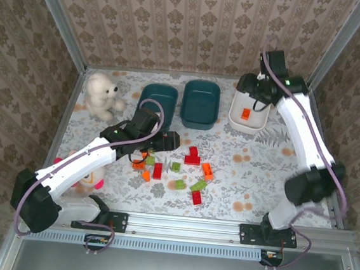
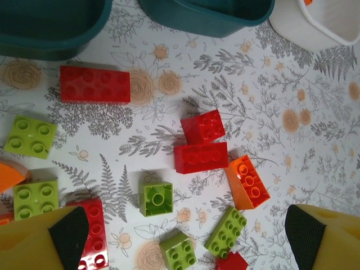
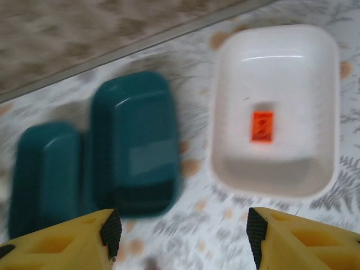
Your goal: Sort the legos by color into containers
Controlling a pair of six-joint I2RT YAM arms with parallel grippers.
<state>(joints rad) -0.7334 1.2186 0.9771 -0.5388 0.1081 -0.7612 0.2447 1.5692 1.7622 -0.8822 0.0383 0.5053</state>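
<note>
Right wrist view is blurred: the teal tubs (image 3: 135, 140) smear together, their outlines uncertain. The white tub (image 3: 275, 107) stands near the table's (image 1: 265, 175) far right corner and holds one orange brick (image 3: 262, 126). In the top view the right arm overlaps that tub's rim. The right gripper (image 3: 183, 236) has its fingers apart with nothing between them.

The left gripper (image 2: 187, 233) hangs over the loose legos (image 2: 201, 156) mid-table, spread wide and empty, with its fingers cut off by the frame's bottom edge. In the top view the left arm (image 1: 82, 160) hides part of a doll (image 1: 93, 179) at the left edge. The bear (image 1: 102, 95) sits by the far left corner.
</note>
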